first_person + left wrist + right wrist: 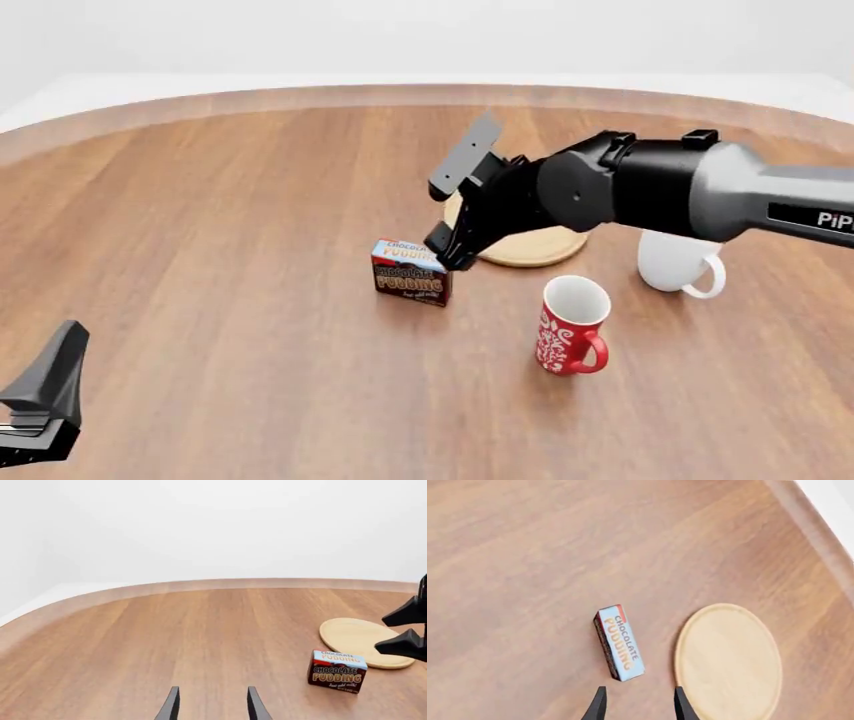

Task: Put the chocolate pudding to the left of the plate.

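The chocolate pudding stands upright on the table, just left of the plate and a little nearer to me than it. My right gripper hovers open above the carton, with nothing between its fingers. The right arm covers part of the plate. In the right wrist view the pudding lies just beyond the gripper, beside the plate. My left gripper is open and empty, low at the near left, far from the pudding and plate.
A red patterned mug stands near the front, right of the pudding. A white mug stands right of the plate, under the right arm. The table's curved far edge runs along the back.
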